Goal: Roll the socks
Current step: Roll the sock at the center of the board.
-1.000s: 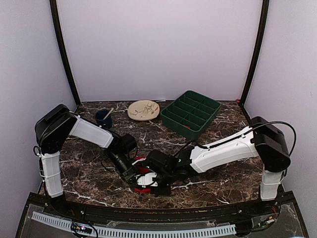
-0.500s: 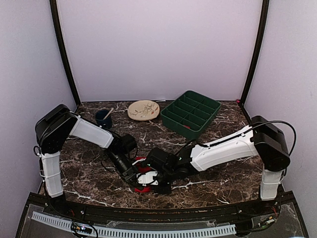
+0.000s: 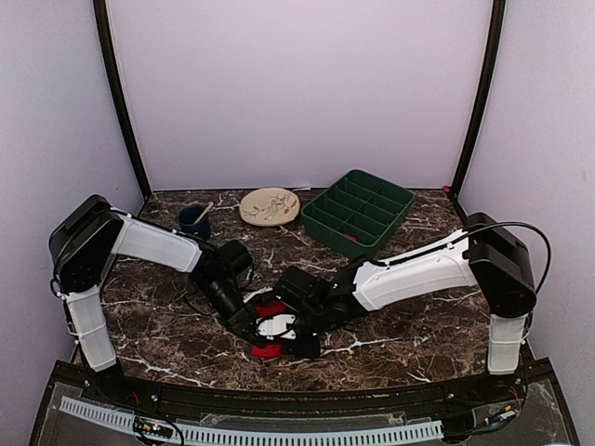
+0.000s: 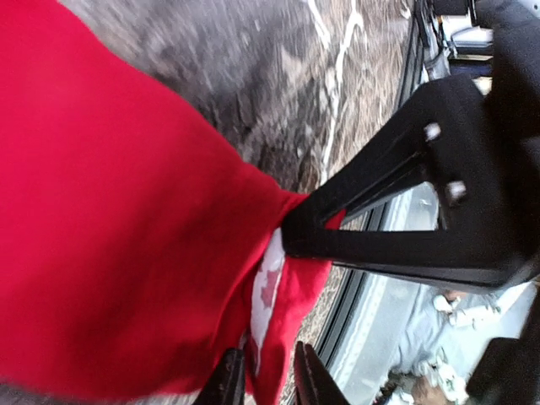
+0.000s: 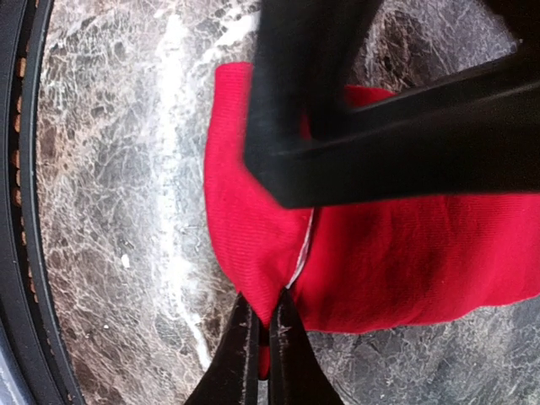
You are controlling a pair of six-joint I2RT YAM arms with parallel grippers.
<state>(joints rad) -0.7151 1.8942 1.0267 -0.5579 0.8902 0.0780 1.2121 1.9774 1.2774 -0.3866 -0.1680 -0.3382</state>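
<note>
The red socks (image 3: 269, 308) lie bunched near the table's front middle, between my two grippers. My left gripper (image 3: 249, 325) comes in from the left. In the left wrist view its fingertips (image 4: 229, 384) stand close together, with the sock's edge and white patterned end (image 4: 270, 283) between them. My right gripper (image 3: 282, 331) comes in from the right. In the right wrist view it (image 5: 263, 346) is shut on a fold of red sock (image 5: 405, 253). Each gripper's black fingers cross the other's view and hide part of the fabric.
A green compartment tray (image 3: 358, 212) stands at the back right. A beige plate (image 3: 270, 205) and a dark blue cup (image 3: 194, 220) stand at the back left. The table's front edge with its black rail (image 5: 25, 211) is close to the socks.
The left arm's shoulder and elbow have swung left. The left gripper has shifted slightly away from the front edge.
</note>
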